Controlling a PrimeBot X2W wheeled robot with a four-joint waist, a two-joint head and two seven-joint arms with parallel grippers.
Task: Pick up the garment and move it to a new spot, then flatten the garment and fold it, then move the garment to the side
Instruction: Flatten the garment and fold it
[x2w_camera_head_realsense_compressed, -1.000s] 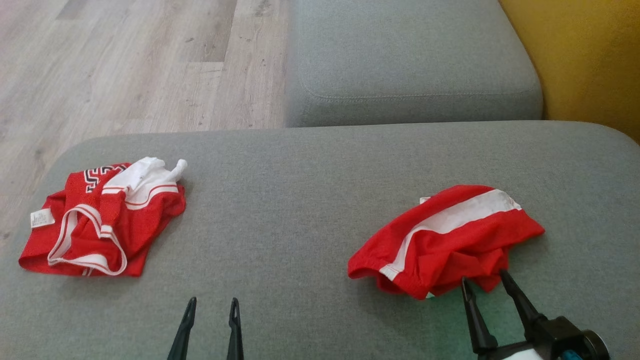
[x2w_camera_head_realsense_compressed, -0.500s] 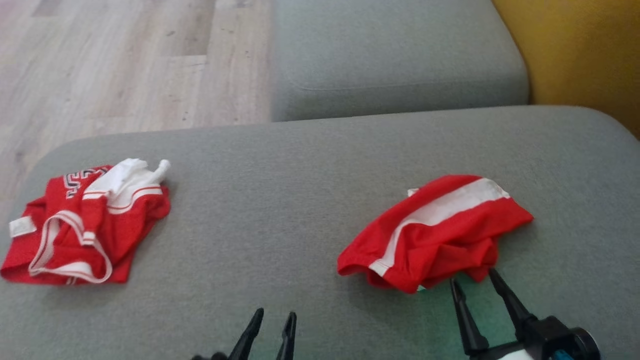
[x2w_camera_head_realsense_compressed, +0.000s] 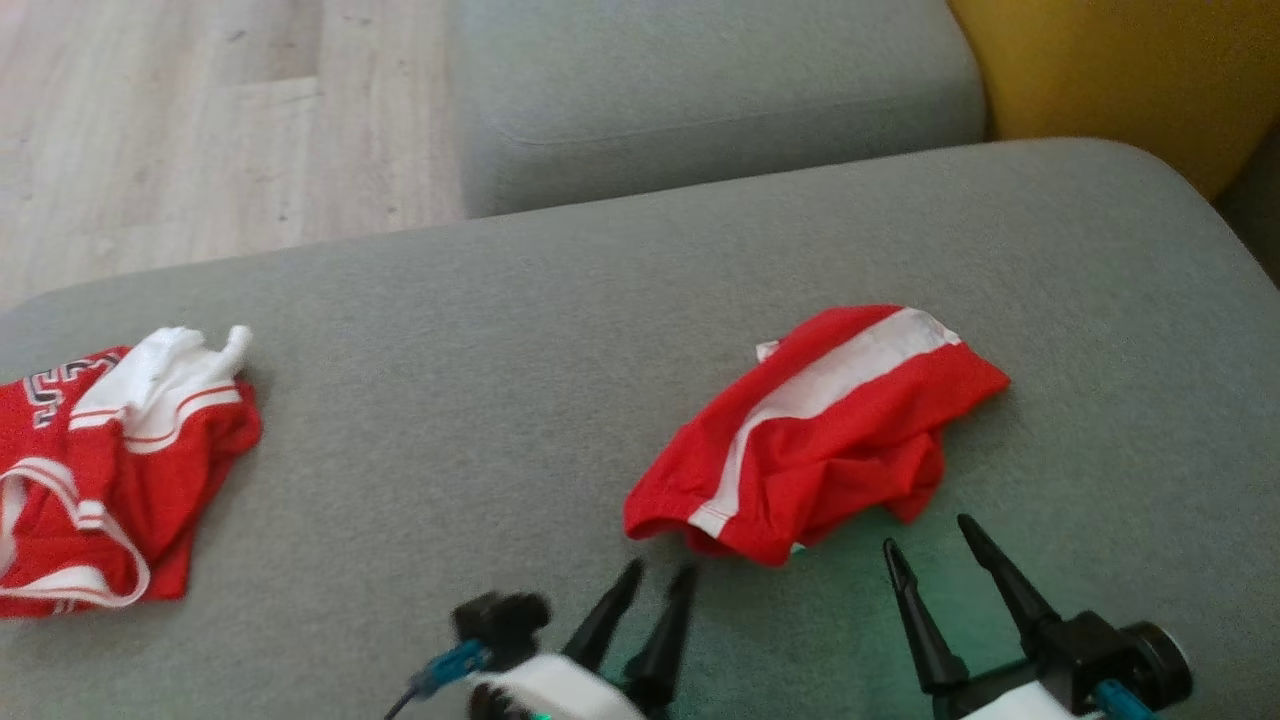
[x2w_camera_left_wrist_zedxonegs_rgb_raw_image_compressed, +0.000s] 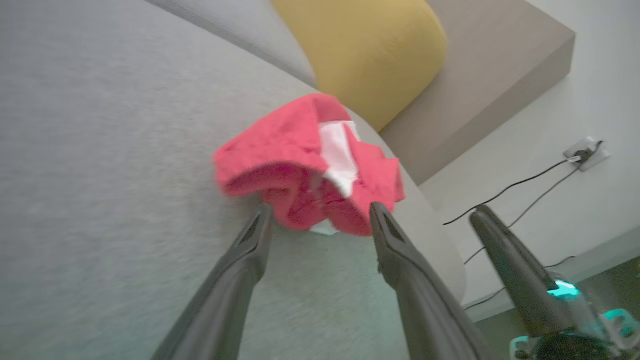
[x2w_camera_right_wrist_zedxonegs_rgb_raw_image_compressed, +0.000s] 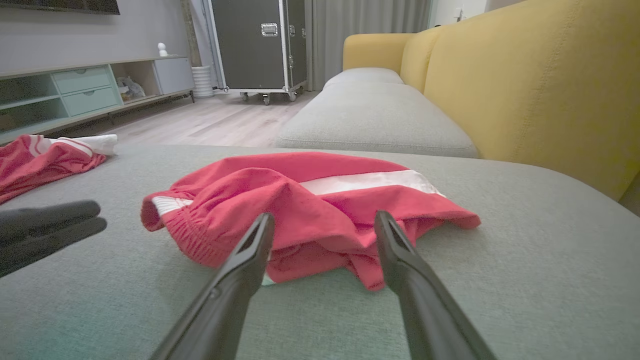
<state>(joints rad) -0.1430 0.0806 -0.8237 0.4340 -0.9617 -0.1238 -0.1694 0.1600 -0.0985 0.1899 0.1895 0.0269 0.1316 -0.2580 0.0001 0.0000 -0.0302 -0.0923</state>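
The grey woven sofa cushion (x2w_camera_head_realsense_compressed: 520, 330) carries the crumpled red garment (x2w_camera_head_realsense_compressed: 830, 420), soft and white-striped, right of centre. Just short of its near edge sit the left claw (x2w_camera_head_realsense_compressed: 662, 568) and right claw (x2w_camera_head_realsense_compressed: 927, 533), dark tapered fingers spread apart, holding nothing.

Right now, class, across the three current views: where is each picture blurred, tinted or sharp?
Head view: slightly soft, with a green glow tinting the grey cushion between the left gripper and the right gripper. Left wrist view: the blurriest, the red shorts smeared. Right wrist view: the sharpest, cushion weave and shorts crisp, the left gripper at its left edge out of focus.
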